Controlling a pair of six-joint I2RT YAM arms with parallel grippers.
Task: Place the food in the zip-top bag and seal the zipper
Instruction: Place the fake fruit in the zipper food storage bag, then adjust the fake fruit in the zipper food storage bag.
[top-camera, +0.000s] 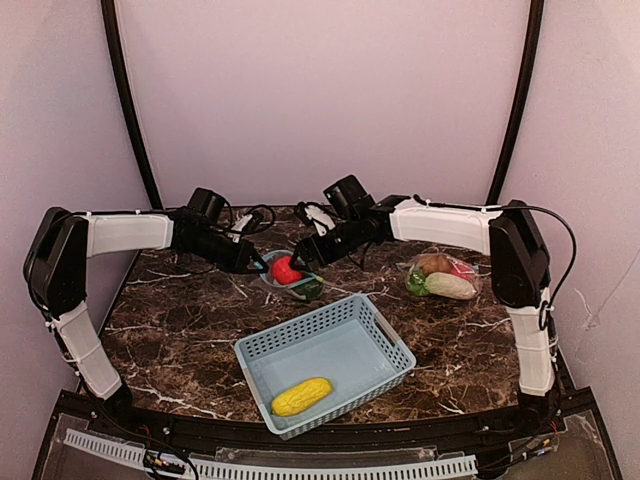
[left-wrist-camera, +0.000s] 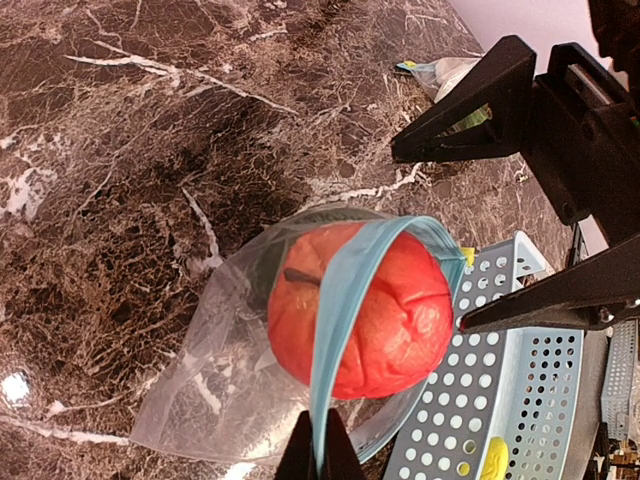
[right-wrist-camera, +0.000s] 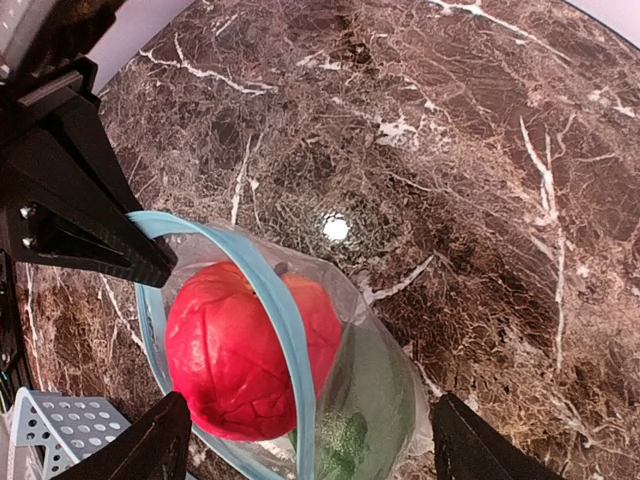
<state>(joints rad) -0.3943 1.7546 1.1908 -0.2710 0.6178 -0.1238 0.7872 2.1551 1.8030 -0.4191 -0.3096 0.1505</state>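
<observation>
Zip-top bag lies open-mouthed on the dark marble table, toward the back and midway between the two arms. A red apple sits at its mouth and a dark green round fruit lies beside it under the plastic. The left gripper, jaws pressed together, pinches the blue zipper strip, which arcs across the apple. The right gripper has its jaws spread wide, one finger on either side of the bag, gripping nothing. A light blue basket sits just on the near side of the bag, with a yellow corn in its near corner. A second clear bag of produce lies near the table's right edge, well apart. Bare marble stretches to the left of the zip-top bag and behind it to the back edge.
</observation>
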